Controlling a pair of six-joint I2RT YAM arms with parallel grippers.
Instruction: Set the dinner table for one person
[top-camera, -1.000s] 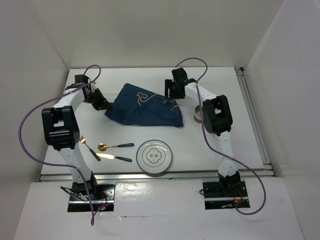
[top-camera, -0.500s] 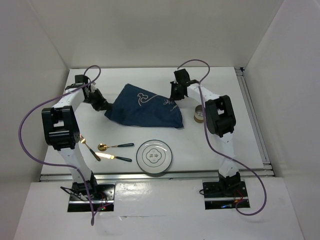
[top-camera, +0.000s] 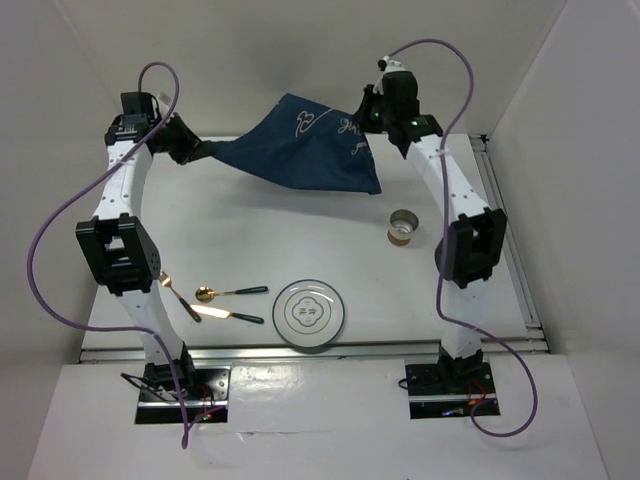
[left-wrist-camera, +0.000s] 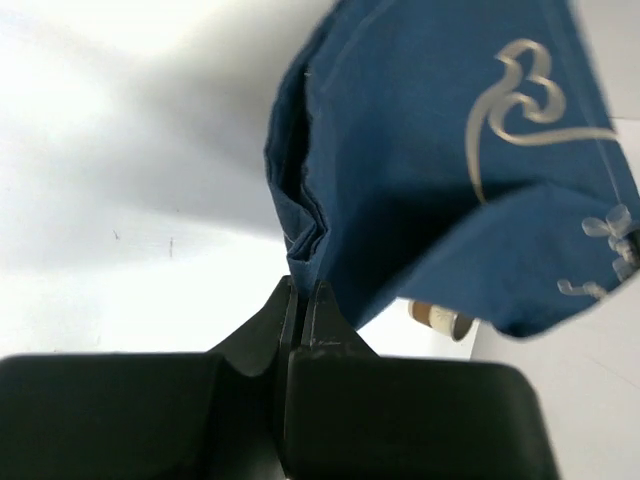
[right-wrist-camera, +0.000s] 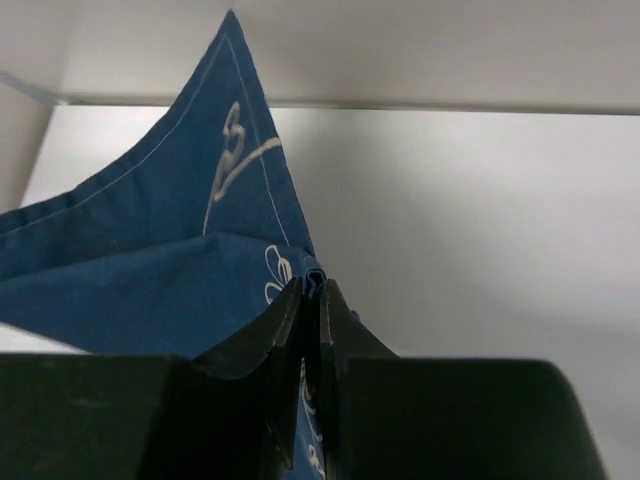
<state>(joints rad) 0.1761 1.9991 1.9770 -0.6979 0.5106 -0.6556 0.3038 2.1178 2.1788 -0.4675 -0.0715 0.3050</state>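
Left claw (top-camera: 192, 151) and right claw (top-camera: 371, 117) each clench the blue cloth (top-camera: 300, 152); it hangs crosswise between them above the table (top-camera: 480, 285).

The top camera looks down from behind my bases over the whole dinner table (top-camera: 330, 260); both wrist cameras peer closely at one navy cloth (left-wrist-camera: 420, 170).

The left gripper (left-wrist-camera: 303, 300) pinches a bunched corner of the blue cloth (left-wrist-camera: 420, 170), which spreads away above the white table (left-wrist-camera: 120, 150), a small tan cup (left-wrist-camera: 440, 318) peeking beneath its edge
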